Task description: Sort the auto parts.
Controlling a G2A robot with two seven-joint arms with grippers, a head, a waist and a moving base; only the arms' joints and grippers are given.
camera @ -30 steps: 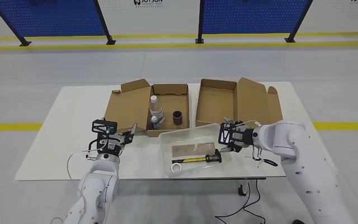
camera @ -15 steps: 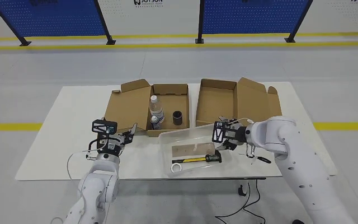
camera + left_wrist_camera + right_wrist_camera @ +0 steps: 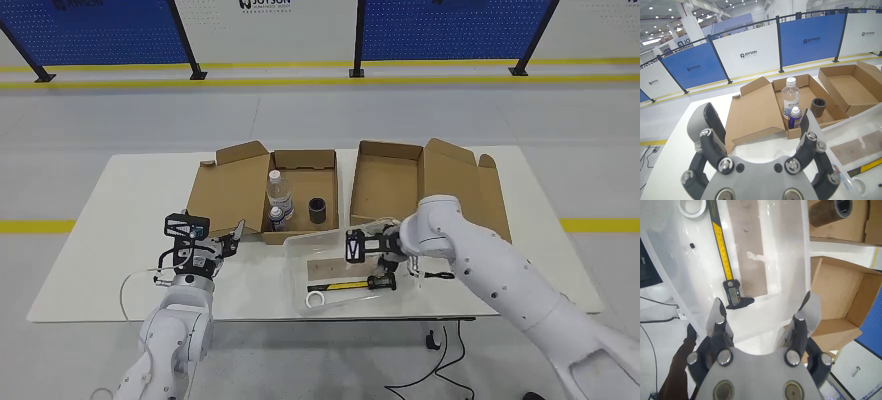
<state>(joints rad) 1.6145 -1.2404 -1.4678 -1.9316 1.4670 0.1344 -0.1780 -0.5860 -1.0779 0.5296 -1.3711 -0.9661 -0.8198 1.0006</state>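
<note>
Swung inward from the right, the right gripper, jaws spread and empty, is now held over the digital caliper lying in the clear bin, a pickup apparently being prepared; the left gripper is kept open, idle.

left arm tucked, jaws apart | right arm stretched inward, jaws apart

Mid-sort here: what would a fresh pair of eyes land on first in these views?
The open right gripper hovers over the clear bin at the front edge of the table, close to the yellow digital caliper lying inside. Next, the left cardboard box behind it holds a clear bottle, a spray can and a black cylinder, all upright.
</note>
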